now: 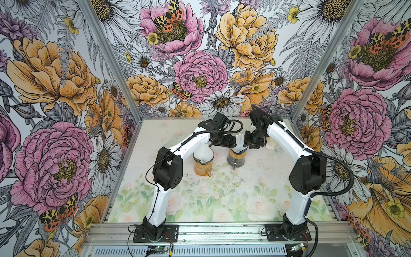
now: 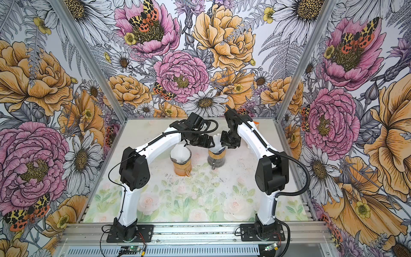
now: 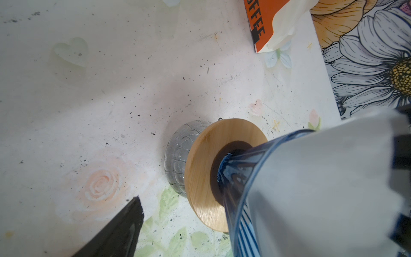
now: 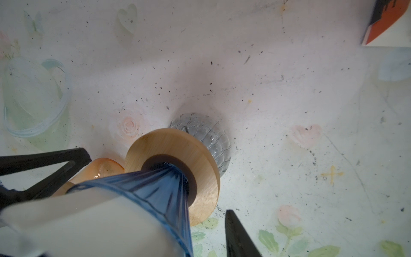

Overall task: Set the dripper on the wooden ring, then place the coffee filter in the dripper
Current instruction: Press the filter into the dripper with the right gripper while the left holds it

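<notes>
A blue ribbed dripper [image 3: 235,178] [image 4: 155,189] sits on a wooden collar [image 3: 204,169] over a clear glass carafe [image 4: 206,135] at mid-table. The white coffee filter [image 3: 322,189] [image 4: 89,222] stands in its cone and sticks up above the rim [image 1: 239,142] [image 2: 216,143]. My left gripper [image 1: 233,142] [image 3: 205,198] is at the filter's left and my right gripper [image 1: 245,139] [image 4: 205,211] at its right. Both are open. Each wrist view shows one black finger [image 3: 120,229] [image 4: 235,233] clear of the dripper. The other finger is hidden behind the filter.
To the left stands an orange carafe [image 1: 201,169] [image 2: 182,169] carrying a clear dripper with its own white filter [image 1: 203,153]. An orange coffee filter box [image 3: 260,26] [image 4: 387,26] with loose white filters lies at the back right by the wall. Coffee grounds speckle the mat.
</notes>
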`<control>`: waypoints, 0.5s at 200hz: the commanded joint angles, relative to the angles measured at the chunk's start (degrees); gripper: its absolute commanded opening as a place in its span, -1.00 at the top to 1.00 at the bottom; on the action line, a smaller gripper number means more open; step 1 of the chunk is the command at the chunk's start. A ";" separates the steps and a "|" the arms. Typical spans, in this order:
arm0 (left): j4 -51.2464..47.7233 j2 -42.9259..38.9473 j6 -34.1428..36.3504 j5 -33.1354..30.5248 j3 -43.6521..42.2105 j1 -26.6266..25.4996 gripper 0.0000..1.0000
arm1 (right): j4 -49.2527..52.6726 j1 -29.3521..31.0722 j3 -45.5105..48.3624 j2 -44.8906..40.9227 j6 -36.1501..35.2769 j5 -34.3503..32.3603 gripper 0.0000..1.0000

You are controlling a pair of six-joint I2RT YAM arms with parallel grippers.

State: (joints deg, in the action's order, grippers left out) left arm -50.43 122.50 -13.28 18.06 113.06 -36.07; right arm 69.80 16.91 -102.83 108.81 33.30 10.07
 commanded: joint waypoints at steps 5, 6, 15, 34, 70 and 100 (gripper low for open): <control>-0.60 0.90 0.45 0.62 1.52 0.60 -0.64 | -1.92 -0.27 -1.16 1.75 -1.04 -1.14 0.23; -0.57 0.90 0.45 0.64 1.49 0.58 -0.64 | -1.98 -0.28 -1.15 1.75 -1.04 -1.17 0.23; -0.61 0.90 0.45 0.55 1.50 0.62 -0.63 | -2.26 -0.27 -0.91 1.84 -1.04 -1.22 0.24; -0.57 0.80 0.45 0.58 1.62 0.64 -0.64 | -3.02 -0.29 -0.42 1.69 -1.04 -1.19 0.23; -0.96 1.33 0.32 0.74 2.64 0.62 -0.64 | -4.06 -0.29 0.25 2.01 -1.05 -1.10 0.22; -1.14 1.78 0.23 0.64 2.97 0.62 -0.64 | -4.50 -0.30 0.60 2.65 -1.02 -1.69 0.22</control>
State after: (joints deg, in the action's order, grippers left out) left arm -51.20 123.26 -13.28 18.06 114.78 -36.07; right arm 66.81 16.91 -102.80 110.37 33.01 10.04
